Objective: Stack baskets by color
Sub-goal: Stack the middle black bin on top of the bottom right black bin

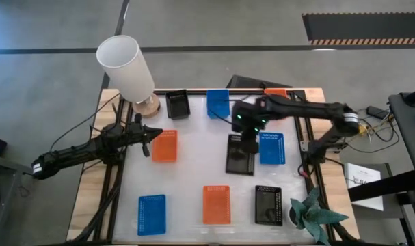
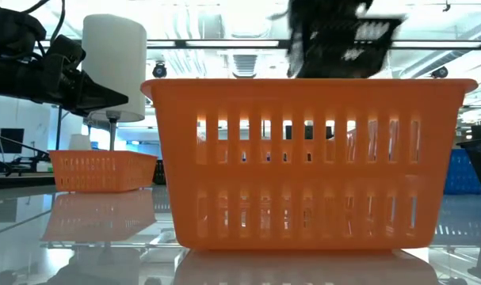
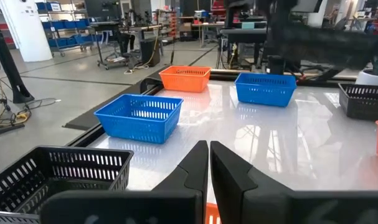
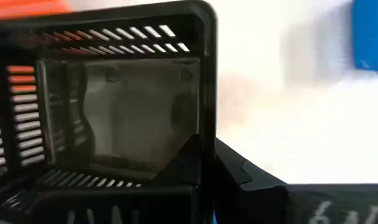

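Nine small perforated plastic baskets are spread over the white glossy tabletop (image 1: 193,171) in the high view, and none is seen nested in another. The black mesh basket (image 1: 240,154) near the table's middle is taken as the landmark. It is gripped at its far end by the right gripper (image 1: 249,140), whose fingers are pinched together on its wall. Just to its right lies a blue mesh basket (image 1: 271,148); well to its left lies an orange mesh basket (image 1: 165,145), beside which the left gripper (image 1: 151,140) waits with its fingers closed on nothing. A second black basket (image 1: 268,204) sits nearer the front edge, and a third (image 1: 178,104) at the far side, near the tall white lampshade cylinder (image 1: 127,67).

From table height, the held black basket (image 2: 343,36) is seen raised and tilted above a large orange basket (image 2: 307,162) that fills the foreground.

Through the left wrist camera, the left arm's fingers (image 3: 195,174) are seen pressed together, empty.

Through the right wrist camera, one wall of the black basket (image 4: 114,118) is clamped between the right arm's fingers (image 4: 238,174).

Since the hold is on one thin wall only, the basket could swing or slip during carrying. If it is lowered tilted, its rim might catch another basket's edge and fail to nest, or the blue neighbour might be knocked.
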`<state>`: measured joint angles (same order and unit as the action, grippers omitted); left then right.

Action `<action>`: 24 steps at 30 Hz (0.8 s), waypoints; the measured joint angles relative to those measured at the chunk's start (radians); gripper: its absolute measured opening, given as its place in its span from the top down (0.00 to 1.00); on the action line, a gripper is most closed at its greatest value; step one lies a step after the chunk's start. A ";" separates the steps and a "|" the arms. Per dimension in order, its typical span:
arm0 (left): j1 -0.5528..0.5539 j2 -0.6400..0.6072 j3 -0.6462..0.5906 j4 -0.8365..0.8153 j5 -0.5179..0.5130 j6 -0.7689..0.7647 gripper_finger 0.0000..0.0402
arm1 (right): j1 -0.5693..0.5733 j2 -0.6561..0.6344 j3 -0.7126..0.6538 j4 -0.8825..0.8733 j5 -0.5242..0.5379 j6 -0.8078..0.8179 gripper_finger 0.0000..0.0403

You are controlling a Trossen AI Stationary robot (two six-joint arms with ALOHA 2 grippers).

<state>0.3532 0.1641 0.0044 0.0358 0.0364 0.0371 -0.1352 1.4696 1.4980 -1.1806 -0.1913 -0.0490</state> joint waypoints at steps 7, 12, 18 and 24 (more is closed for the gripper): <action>0.000 0.000 0.000 0.000 0.000 0.000 1.00 | 0.230 -0.179 -0.164 0.000 0.004 0.248 0.98; 0.000 -0.001 0.000 0.001 0.000 0.000 1.00 | 0.402 -0.287 -0.311 0.019 0.061 0.457 0.98; 0.000 -0.001 0.000 0.001 0.000 0.000 1.00 | 0.539 -0.359 -0.500 0.204 0.105 0.610 0.98; 0.000 -0.001 0.000 0.001 0.000 0.000 1.00 | 0.603 -0.354 -0.598 0.277 0.086 0.652 0.98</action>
<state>0.3534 0.1631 0.0044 0.0363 0.0367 0.0372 0.4678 1.1157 0.8999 -0.9040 -0.1057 0.6032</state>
